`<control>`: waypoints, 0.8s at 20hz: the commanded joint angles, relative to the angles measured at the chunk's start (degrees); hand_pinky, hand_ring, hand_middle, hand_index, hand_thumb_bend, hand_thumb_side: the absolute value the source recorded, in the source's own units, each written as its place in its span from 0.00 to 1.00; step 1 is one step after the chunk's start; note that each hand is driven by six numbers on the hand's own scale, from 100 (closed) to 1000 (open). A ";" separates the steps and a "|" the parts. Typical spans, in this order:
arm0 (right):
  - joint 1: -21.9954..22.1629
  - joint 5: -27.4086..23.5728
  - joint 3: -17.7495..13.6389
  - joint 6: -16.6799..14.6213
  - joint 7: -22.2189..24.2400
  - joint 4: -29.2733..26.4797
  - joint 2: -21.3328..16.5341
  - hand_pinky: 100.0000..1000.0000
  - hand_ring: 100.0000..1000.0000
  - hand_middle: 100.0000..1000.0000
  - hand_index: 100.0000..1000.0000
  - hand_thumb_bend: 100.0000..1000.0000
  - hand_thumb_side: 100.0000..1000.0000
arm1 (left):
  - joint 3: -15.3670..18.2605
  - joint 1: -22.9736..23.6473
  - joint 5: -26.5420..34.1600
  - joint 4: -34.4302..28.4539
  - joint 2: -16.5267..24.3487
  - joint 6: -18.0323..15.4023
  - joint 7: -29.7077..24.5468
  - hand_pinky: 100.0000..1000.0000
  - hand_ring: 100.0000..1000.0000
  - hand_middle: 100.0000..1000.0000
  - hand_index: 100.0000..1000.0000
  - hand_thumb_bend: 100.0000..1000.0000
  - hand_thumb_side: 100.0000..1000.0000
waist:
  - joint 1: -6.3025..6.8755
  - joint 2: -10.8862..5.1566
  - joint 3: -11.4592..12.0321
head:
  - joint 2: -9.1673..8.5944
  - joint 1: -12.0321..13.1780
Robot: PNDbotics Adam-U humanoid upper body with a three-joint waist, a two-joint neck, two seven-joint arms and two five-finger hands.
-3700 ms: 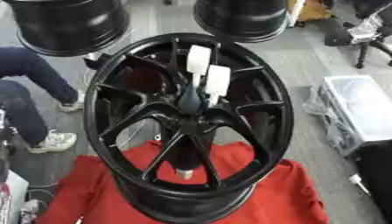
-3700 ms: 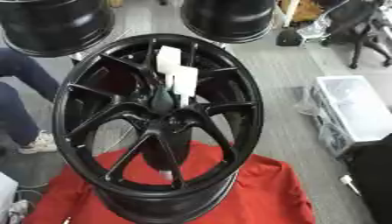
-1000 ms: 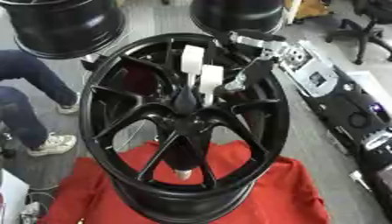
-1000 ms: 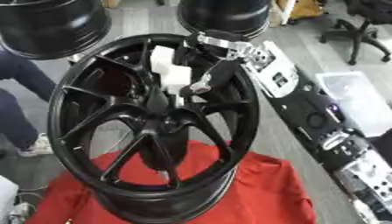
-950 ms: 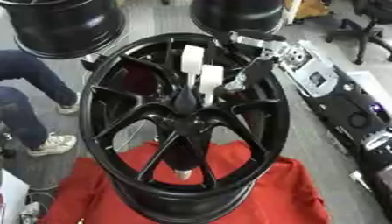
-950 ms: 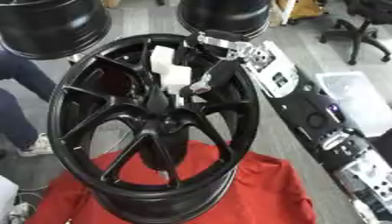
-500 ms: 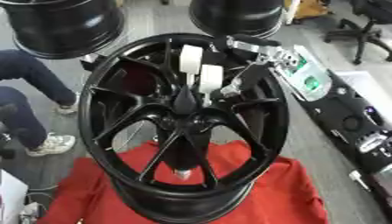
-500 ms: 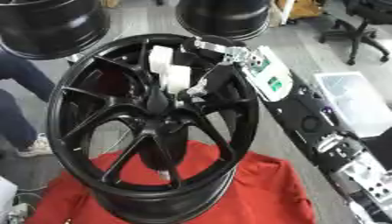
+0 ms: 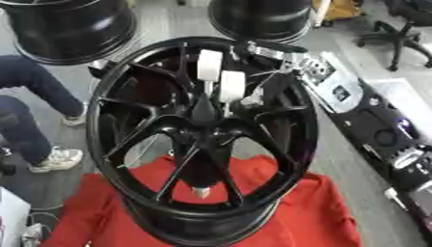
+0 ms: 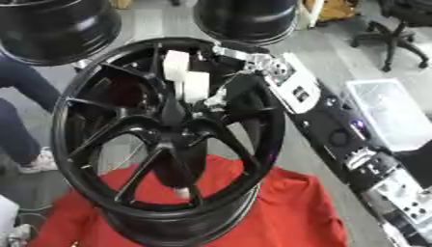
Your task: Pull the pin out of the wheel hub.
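The pin (image 9: 232, 86) shows as a white block-shaped piece just above the centre of the wheel hub (image 9: 202, 140), with a second white block (image 9: 209, 64) above and slightly left of it. Both sit in front of the upper spokes, inside the rim. The wheel hub is a glossy black multi-spoke rim standing tilted toward the camera, its lower edge resting on a red cloth (image 9: 320, 212).

The right robot hand (image 9: 253, 99) reaches in from the upper right, through the upper right part of the rim. Its silver-tipped fingers lie just right of the pin, close to it or touching; contact cannot be confirmed. Whether the fingers are curled or straight: cannot tell. The black forearm (image 9: 371, 130) runs down toward the right edge.

Two more black rims (image 9: 72, 26) stand raised above the floor behind. A person's legs in dark trousers (image 9: 25, 111) show at the left edge.
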 commanded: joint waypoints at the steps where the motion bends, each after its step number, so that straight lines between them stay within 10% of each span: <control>1: -0.97 -0.55 -0.44 0.30 -1.81 -0.92 -0.73 0.77 0.72 0.56 0.41 0.39 0.04 | 0.12 -0.51 -0.16 -0.84 0.48 0.03 -0.02 0.65 0.98 0.75 0.66 0.18 0.82 | 0.09 -0.85 0.07 | -0.11 -0.05; 16: -2.91 -3.85 -1.28 1.76 -4.02 -3.31 -2.81 0.77 0.72 0.56 0.36 0.23 0.00 | 0.14 -0.51 -0.15 -0.83 0.55 0.08 0.01 0.65 0.98 0.75 0.66 0.18 0.82 | 0.04 -0.98 0.00 | -0.11 -0.12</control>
